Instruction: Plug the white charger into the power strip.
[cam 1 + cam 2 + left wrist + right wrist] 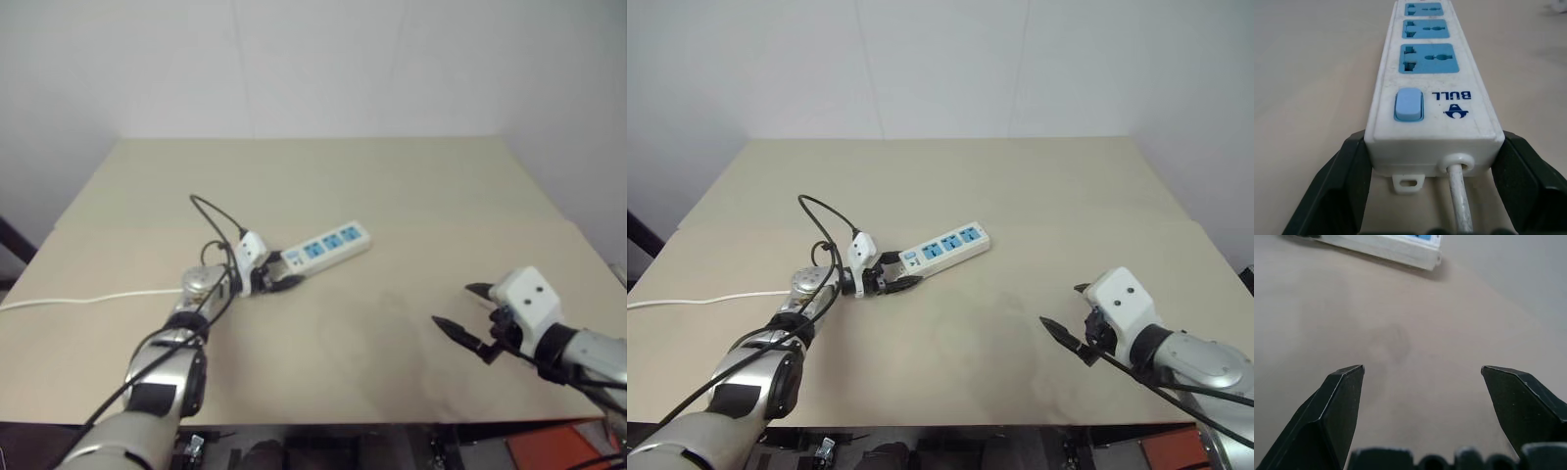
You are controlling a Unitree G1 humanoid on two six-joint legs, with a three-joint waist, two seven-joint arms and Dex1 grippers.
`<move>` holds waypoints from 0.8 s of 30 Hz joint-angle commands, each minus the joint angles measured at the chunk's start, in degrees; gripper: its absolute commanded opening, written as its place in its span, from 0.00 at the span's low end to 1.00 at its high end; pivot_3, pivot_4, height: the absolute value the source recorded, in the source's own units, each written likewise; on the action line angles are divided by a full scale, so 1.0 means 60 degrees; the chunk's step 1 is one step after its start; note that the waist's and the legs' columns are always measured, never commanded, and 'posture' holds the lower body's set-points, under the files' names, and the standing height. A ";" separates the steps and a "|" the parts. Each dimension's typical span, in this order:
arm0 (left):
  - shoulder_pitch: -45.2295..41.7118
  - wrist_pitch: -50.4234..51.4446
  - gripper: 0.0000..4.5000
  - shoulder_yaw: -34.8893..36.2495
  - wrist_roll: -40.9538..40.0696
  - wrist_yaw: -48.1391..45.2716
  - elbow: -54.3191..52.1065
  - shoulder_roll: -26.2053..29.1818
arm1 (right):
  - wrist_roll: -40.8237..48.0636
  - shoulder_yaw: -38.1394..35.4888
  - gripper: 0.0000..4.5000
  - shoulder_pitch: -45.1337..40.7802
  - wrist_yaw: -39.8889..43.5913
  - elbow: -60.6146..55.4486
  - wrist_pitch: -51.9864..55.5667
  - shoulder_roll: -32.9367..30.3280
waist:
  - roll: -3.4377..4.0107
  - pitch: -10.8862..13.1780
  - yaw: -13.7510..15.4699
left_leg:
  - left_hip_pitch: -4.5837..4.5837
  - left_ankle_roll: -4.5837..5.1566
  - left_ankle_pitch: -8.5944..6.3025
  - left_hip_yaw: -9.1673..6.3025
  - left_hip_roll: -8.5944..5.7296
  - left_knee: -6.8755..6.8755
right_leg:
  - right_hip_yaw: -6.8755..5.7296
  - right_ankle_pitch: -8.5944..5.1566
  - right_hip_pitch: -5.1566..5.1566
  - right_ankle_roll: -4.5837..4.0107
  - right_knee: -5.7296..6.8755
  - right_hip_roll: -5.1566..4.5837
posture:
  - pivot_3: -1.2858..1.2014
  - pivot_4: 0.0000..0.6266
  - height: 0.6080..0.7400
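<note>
We've got the left gripper (277,282) clamped on the switch end of the power strip (333,241), mid-surface, right gripper (468,318) wide open w/ nothing held, near right; keep strip pinned flat so sockets don't shift.

Bare lab-like test room: plain white walls (323,59), beige table (392,323).
</note>
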 commanded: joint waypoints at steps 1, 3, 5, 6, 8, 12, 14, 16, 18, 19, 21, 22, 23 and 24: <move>0.0842 0.0539 0.72 -0.0120 -0.0502 -0.0625 -0.2125 0.0312 | -0.0134 0.0220 1.00 -0.0392 -0.0081 0.0096 -0.0323 0.0063 | 0.0003 -0.0002 -0.0048 | 0.0000 0.0000 0.0000 0.0000 -0.0001 0.0000 | 0.0002 0.0000 -0.0001 0.0000 0.0000 -0.0001 | 0.52 0.24 1.00; 0.1584 0.1165 0.72 -0.0326 -0.0470 -0.0506 -0.3353 0.0504 | -0.0189 0.0441 1.00 -0.0639 -0.0062 0.0273 -0.0372 0.0089 | 0.0003 -0.0002 -0.0056 | 0.0003 0.0000 0.0000 0.0000 0.0000 0.0000 | 0.0008 0.0000 -0.0001 0.0000 0.0002 -0.0001 | 0.52 0.24 1.00; 0.2230 0.1800 0.72 -0.0449 -0.0528 -0.0376 -0.4425 0.0658 | -0.0196 0.0580 1.00 -0.0809 -0.0022 0.0387 -0.0400 0.0100 | 0.0006 -0.0004 -0.0061 | 0.0009 0.0000 0.0000 -0.0002 0.0003 0.0000 | 0.0013 0.0001 0.0000 -0.0001 0.0003 0.0001 | 0.52 0.24 1.00; 0.2471 0.2067 0.72 -0.0498 -0.0554 -0.0313 -0.4840 0.0717 | -0.0209 0.0629 1.00 -0.0856 0.0000 0.0428 -0.0428 0.0091 | 0.0006 -0.0004 -0.0058 | 0.0011 0.0001 0.0000 -0.0003 0.0004 0.0000 | 0.0014 0.0000 0.0001 -0.0001 0.0003 0.0002 | 0.52 0.24 1.00; 0.2858 0.2548 0.72 -0.0604 -0.0573 -0.0191 -0.5483 0.0819 | -0.0220 0.0714 1.00 -0.0920 0.0059 0.0512 -0.0499 0.0060 | 0.0007 -0.0004 -0.0053 | 0.0012 0.0001 -0.0001 -0.0003 0.0007 0.0000 | 0.0013 0.0000 0.0001 -0.0001 0.0003 0.0005 | 0.52 0.24 1.00; 0.2964 0.3046 0.88 -0.0642 -0.0648 0.0147 -0.5810 0.0779 | -0.0307 0.0791 1.00 -0.0884 0.0170 0.0647 -0.0631 -0.0049 | 0.0008 -0.0005 -0.0017 | 0.0017 0.0000 0.0000 -0.0002 0.0005 0.0000 | 0.0013 0.0000 0.0005 -0.0001 0.0001 0.0004 | 0.52 0.24 1.00; 0.2958 0.2947 0.99 -0.0551 -0.0845 0.0253 -0.5885 0.0693 | -0.0311 0.0769 1.00 -0.0851 0.0198 0.0645 -0.0653 -0.0053 | 0.0008 -0.0005 -0.0016 | 0.0018 0.0001 0.0000 -0.0001 0.0005 0.0000 | 0.0012 0.0000 0.0005 -0.0001 0.0001 0.0004 | 0.52 0.24 1.00; 0.2982 0.2531 0.99 -0.0464 -0.0978 0.0388 -0.5845 0.0641 | -0.0282 0.0727 1.00 -0.0798 0.0212 0.0590 -0.0625 -0.0040 | 0.0008 -0.0005 -0.0015 | 0.0016 0.0000 0.0000 -0.0001 0.0004 0.0000 | 0.0012 0.0000 0.0005 -0.0001 -0.0001 0.0003 | 0.52 0.24 1.00; 0.3001 0.2324 0.99 -0.0397 -0.1287 0.0071 -0.5692 0.0674 | -0.0269 0.0715 1.00 -0.0754 0.0213 0.0551 -0.0604 -0.0022 | 0.0008 -0.0005 -0.0012 | 0.0015 0.0000 -0.0001 -0.0002 0.0005 0.0000 | 0.0012 0.0001 0.0004 -0.0002 -0.0002 0.0003 | 0.52 0.24 1.00; 0.3003 0.2295 0.99 -0.0364 -0.1474 -0.0176 -0.5611 0.0706 | -0.0265 0.0722 1.00 -0.0750 0.0210 0.0543 -0.0594 -0.0016 | 0.0008 -0.0005 -0.0009 | 0.0014 0.0000 -0.0001 -0.0002 0.0005 0.0000 | 0.0012 0.0001 0.0003 -0.0002 -0.0002 0.0003 | 0.52 0.24 1.00; 0.2927 0.1939 0.99 -0.0279 -0.1847 -0.0909 -0.5031 0.0764 | -0.0273 0.0734 1.00 -0.0687 0.0228 0.0536 -0.0609 -0.0024 | 0.0010 -0.0006 -0.0028 | 0.0015 0.0000 -0.0001 -0.0001 0.0005 -0.0001 | 0.0012 0.0001 0.0003 -0.0003 -0.0002 0.0002 | 0.52 0.24 1.00; 0.2869 0.1824 0.99 -0.0252 -0.1980 -0.1198 -0.4783 0.0784 | -0.0278 0.0738 1.00 -0.0677 0.0232 0.0544 -0.0614 -0.0029 | 0.0011 -0.0006 -0.0045 | 0.0019 0.0000 -0.0001 0.0000 0.0006 -0.0001 | 0.0015 0.0002 0.0003 -0.0004 -0.0001 0.0002 | 0.52 0.24 1.00; 0.2755 0.1615 0.99 -0.0235 -0.2002 -0.1393 -0.4413 0.0814 | -0.0279 0.0738 1.00 -0.0671 0.0237 0.0548 -0.0607 -0.0042 | 0.0010 -0.0006 -0.0050 | 0.0020 0.0001 -0.0001 0.0003 0.0006 -0.0001 | 0.0015 0.0003 0.0003 -0.0005 -0.0001 0.0003 | 0.52 0.24 1.00; 0.2626 0.1504 0.99 -0.0213 -0.2033 -0.1557 -0.4092 0.0832 | -0.0279 0.0721 1.00 -0.0660 0.0250 0.0554 -0.0609 -0.0058 | 0.0010 -0.0006 -0.0047 | 0.0021 0.0001 -0.0001 0.0005 0.0006 -0.0001 | 0.0015 0.0003 0.0004 -0.0005 0.0000 0.0004 | 0.52 0.24 1.00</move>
